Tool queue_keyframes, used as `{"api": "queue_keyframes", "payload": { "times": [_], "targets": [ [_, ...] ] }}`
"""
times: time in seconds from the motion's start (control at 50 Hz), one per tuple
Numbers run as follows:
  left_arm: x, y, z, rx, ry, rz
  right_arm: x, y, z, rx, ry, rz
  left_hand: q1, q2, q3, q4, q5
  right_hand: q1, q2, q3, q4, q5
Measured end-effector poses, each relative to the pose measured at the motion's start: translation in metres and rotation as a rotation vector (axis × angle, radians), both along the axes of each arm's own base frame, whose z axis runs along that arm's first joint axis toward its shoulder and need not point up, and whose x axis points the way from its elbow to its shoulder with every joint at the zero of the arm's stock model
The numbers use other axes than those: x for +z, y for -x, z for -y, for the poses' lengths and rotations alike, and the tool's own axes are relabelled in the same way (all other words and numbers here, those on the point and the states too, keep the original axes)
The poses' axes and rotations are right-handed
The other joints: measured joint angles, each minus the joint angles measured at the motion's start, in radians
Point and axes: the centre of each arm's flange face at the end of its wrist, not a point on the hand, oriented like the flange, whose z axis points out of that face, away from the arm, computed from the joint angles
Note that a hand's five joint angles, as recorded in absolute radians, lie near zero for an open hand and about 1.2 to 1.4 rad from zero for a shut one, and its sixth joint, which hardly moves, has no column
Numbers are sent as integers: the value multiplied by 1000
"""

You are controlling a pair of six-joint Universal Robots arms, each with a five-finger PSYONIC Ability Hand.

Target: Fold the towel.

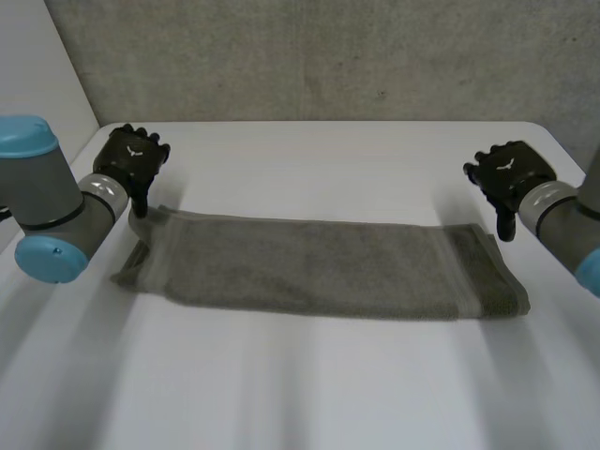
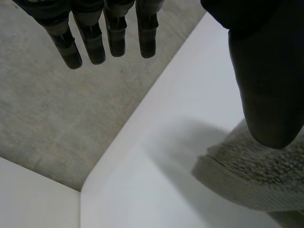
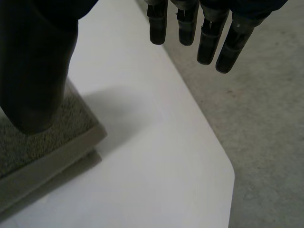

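A grey-green towel lies folded into a long strip across the middle of the white table. My left hand hovers just behind the towel's far left corner, open, its fingers straight and its thumb above that corner. My right hand is behind the far right corner, open too, with straight fingers and its thumb over the corner. Neither hand holds the cloth.
Grey concrete lies past the table's rounded far corners. A concrete wall stands behind the table. Bare table surface stretches in front of the towel.
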Motion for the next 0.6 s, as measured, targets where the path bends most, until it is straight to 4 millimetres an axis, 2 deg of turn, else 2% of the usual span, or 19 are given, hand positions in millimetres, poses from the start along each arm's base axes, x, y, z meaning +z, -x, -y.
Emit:
{"api": "queue_keyframes", "payload": {
  "times": [0.1, 0.16, 0.32, 0.38, 0.46, 0.6],
  "targets": [
    [10, -1, -2, -7, 23, -7, 23, 4, -18, -11, 5, 89, 0, 0, 0, 0, 0, 0, 0, 0, 0, 0],
    [11, 0, -2, -19, 32, -7, 29, 4, -33, 0, -7, 129, 0, -2, 0, 0, 0, 0, 0, 0, 0, 0],
    [-9, 3, 0, -49, 15, 26, 29, 5, -62, 33, -53, 165, 0, -4, 0, 0, 0, 0, 0, 0, 0, 0],
    [-8, 3, -3, -51, 5, 25, 26, 8, -69, 30, -68, 165, 0, -4, 0, 0, 0, -1, 0, 0, 0, 0],
    [1, 1, -16, -50, -24, -6, 20, 15, -76, 12, -97, 161, 0, -4, 0, 0, 0, -5, 0, 0, 0, 0],
    [16, -10, -62, -48, -100, -68, -6, 32, -88, -11, -197, 172, 0, -4, 0, 0, 0, -5, 0, 0, 0, 0]
  ]
}}
